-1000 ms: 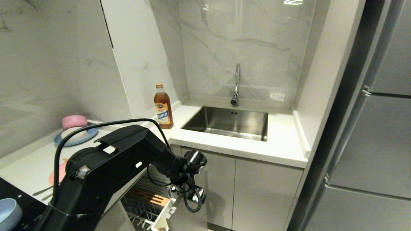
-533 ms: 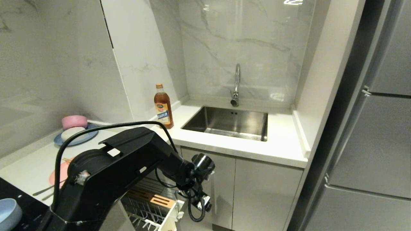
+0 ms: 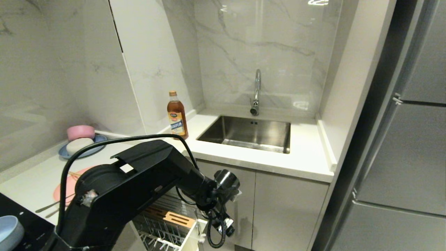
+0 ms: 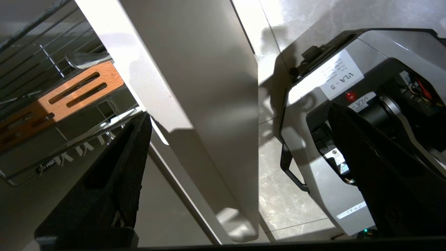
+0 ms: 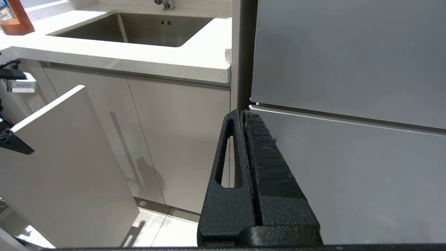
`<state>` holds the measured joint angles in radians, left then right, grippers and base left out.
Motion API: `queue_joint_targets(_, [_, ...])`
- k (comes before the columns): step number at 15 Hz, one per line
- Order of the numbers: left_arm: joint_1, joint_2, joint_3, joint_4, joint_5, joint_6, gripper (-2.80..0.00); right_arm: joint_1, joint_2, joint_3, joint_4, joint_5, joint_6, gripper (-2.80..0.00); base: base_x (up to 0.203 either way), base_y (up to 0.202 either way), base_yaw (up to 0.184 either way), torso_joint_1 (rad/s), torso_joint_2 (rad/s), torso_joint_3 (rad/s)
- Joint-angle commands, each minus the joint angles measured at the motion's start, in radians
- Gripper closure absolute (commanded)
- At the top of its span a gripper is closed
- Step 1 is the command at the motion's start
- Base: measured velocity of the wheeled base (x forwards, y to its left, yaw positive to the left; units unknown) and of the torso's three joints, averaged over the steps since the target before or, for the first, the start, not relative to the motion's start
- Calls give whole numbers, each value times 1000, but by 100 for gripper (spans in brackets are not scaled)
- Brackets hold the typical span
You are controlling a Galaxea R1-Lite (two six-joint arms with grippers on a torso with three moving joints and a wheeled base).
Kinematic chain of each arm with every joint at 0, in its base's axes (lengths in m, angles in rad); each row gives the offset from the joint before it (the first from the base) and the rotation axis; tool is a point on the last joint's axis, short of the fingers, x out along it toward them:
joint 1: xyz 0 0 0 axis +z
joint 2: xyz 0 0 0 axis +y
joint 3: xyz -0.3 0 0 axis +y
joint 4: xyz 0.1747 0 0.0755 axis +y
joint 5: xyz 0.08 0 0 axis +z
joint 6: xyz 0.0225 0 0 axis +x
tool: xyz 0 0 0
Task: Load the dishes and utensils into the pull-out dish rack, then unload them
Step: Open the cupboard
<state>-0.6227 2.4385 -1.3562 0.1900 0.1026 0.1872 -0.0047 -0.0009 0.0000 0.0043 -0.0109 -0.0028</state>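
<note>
Head view: the left gripper [image 4: 240,139] straddles the pale grey front panel [image 4: 195,87] of the chrome wire pull-out dish rack [image 3: 163,228].
Its jaws stand wide, gripping nothing; the right gripper [image 5: 245,116] is closed and empty. The pale-pink plastic plate [image 3: 66,183] waits on the white surface and the light-blue round bowl [image 3: 8,232] on the black hob. With no clamp, the panel could slip free mid-pull.

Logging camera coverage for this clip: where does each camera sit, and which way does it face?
Head: high, facing forward and down at the sink corner; left arm in front.
Left wrist: behind the open left gripper, straddling the pull-out dish rack front panel; robot base beyond.
Right wrist: low, facing cabinets and fridge; shut right gripper in view.
Shared: head and left wrist see the rack's wooden strip.
</note>
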Motion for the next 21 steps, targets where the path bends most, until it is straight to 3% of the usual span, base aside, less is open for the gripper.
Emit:
queue_joint_targets(1, [-8, -1, -1, 0, -4, 1, -280, 0, 1, 2, 0, 0, 0, 0, 0, 0, 0, 0, 0, 0])
queue_joint_targets(8, [-41, 2, -4, -1, -17, 60, -280, 0, 1, 2, 0, 0, 0, 0, 0, 0, 0, 0, 0, 0])
queue_joint_targets(21, [-109, 1, 4, -1, -18, 85, -280, 0, 1, 2, 0, 0, 0, 0, 0, 0, 0, 0, 0, 0])
